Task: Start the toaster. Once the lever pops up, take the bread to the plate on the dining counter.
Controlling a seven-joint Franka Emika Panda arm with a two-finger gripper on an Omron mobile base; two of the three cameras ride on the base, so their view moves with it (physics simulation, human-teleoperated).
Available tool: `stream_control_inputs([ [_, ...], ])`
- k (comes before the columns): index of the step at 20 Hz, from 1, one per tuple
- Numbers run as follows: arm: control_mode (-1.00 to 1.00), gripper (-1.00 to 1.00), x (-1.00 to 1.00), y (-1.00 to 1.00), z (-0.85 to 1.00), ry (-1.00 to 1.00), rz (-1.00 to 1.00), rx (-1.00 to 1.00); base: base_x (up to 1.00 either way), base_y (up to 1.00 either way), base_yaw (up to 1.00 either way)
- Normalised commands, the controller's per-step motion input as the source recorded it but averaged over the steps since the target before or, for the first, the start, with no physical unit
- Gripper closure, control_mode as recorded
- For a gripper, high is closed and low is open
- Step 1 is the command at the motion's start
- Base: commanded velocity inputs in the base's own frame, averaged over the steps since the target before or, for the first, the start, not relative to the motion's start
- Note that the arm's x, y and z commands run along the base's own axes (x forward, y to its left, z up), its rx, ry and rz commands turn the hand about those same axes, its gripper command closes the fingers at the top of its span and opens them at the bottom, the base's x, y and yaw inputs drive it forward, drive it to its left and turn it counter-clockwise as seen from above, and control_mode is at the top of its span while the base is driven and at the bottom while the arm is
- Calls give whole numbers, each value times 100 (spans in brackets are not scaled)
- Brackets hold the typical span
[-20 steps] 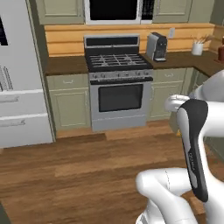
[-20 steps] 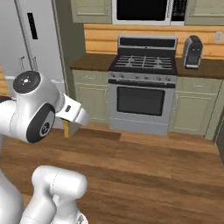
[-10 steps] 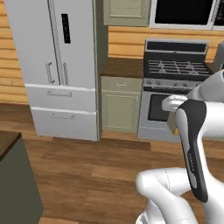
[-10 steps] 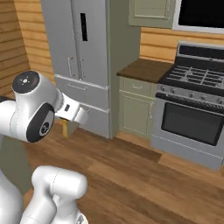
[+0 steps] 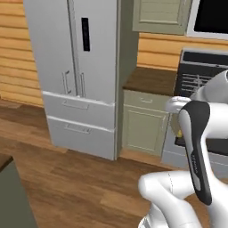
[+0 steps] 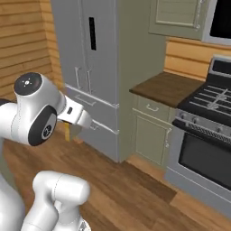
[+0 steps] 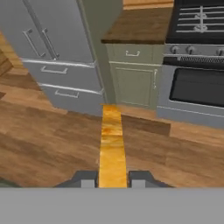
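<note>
Golden-crusted bread [image 7: 112,146] is riding clamped edge-on in the jaws toward the fridge [image 7: 48,48] at eleven o'clock; next, finding the plate.

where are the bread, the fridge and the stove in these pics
bread [image 7: 112,144], hand view, middle of the toasted edge standing between the hand's fingertips
fridge [image 5: 75,67], left base view, upper door beside the handles
stove [image 6: 203,155], right base view, dark oven door window
</note>
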Motion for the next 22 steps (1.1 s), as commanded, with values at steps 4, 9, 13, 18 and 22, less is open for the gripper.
stream_control_inputs([
  [4, 100, 100, 0, 0, 0, 0, 0, 0, 100, -26, 60],
  [9, 100, 100, 0, 0, 0, 0, 0, 0, 100, -30, 60],
  [13, 100, 100, 0, 0, 0, 0, 0, 0, 96, -31, 62],
  [18, 100, 100, 0, 0, 0, 0, 0, 0, 83, -28, 68],
  [22, 100, 100, 0, 0, 0, 0, 0, 0, 85, -24, 69],
])
